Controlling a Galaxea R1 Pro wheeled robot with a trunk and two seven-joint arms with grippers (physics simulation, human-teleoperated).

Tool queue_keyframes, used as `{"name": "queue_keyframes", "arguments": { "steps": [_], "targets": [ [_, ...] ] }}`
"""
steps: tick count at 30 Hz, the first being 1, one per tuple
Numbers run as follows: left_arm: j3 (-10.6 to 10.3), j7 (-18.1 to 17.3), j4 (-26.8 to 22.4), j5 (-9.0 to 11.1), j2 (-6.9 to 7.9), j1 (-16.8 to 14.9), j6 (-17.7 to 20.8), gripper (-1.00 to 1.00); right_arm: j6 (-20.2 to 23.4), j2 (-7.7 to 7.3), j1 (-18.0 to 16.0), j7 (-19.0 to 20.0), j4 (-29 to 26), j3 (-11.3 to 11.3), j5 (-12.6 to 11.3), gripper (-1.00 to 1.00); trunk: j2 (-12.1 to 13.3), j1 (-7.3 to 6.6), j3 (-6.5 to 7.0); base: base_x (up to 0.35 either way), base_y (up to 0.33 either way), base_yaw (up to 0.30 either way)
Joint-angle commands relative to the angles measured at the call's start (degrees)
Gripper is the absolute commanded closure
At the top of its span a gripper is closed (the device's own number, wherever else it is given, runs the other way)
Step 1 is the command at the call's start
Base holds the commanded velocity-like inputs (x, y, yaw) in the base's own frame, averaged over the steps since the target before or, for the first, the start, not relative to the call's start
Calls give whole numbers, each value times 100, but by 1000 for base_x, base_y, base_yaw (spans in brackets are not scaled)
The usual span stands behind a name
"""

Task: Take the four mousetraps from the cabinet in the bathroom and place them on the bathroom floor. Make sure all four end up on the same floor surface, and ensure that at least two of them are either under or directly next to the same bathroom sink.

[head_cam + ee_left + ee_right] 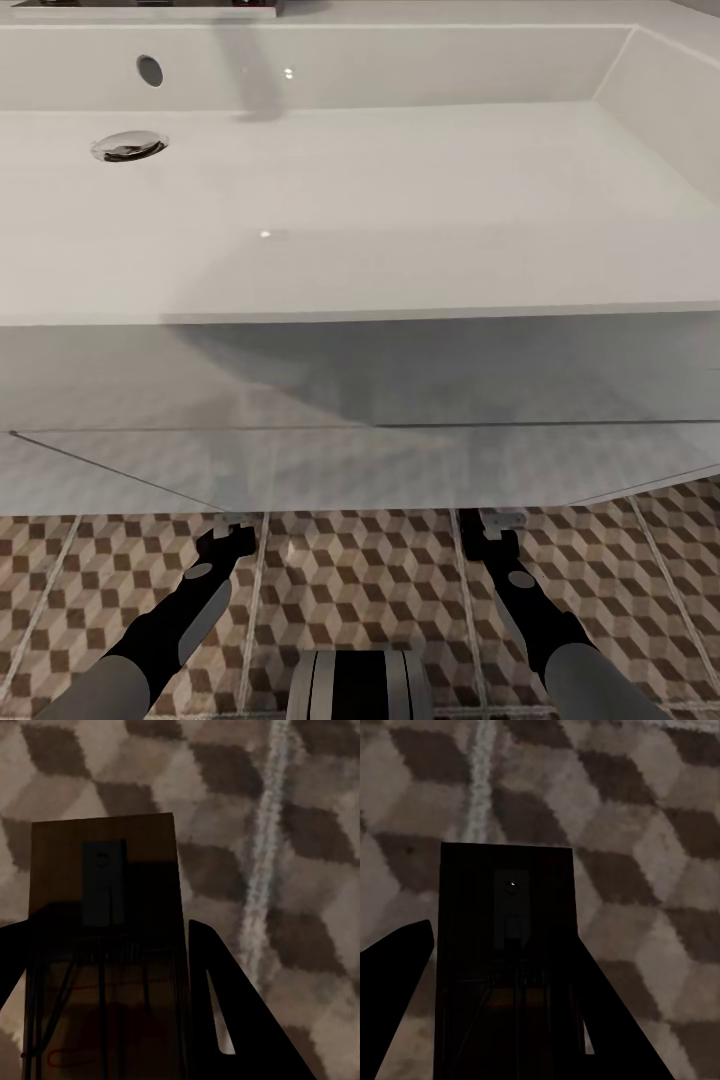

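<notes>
Both arms reach under sink (360, 200): left gripper (232, 530) jaws pinching 1 mousetrap (105, 945), right gripper (497, 528) pinching another (506, 960), both low over bathroom floor (360, 580), likely for release beneath the basin.

Two wooden mousetraps (105, 945) (506, 967) held above the tiled bathroom floor (370, 580).

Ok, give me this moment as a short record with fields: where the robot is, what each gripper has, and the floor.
location: facing the white sink, arms low under its front edge
left gripper: shut on a mousetrap, over the tiles
right gripper: shut on a second mousetrap, over the tiles
floor: cube-pattern tiles, pale grout
traps touching the floor: cannot tell
</notes>
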Motion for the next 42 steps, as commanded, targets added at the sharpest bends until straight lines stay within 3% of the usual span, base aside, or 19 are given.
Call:
{"name": "queue_keyframes", "arguments": {
  "steps": [1,5,24,31,42],
  "targets": [
    [-45,53,-9,23,10,-4,17,100,-22,3,-3,-1,6,-23,53,100,-3,2,-25,0,0,0],
    [-45,51,-7,22,9,-4,22,100,-24,5,-3,-1,6,-20,54,100,-8,12,-114,0,0,0],
    [-47,38,-9,25,6,-4,23,100,-24,2,-3,-1,-4,-26,44,100,-8,12,-114,0,0,0],
    [-48,27,-14,21,-21,-10,65,100,-7,8,-14,-1,-391,-27,29,100,-8,12,-114,0,0,0],
    [-45,28,-23,13,-10,-277,93,100,11,11,-211,-1,-533,-36,11,100,-8,12,-114,0,0,0]
  ]
}}
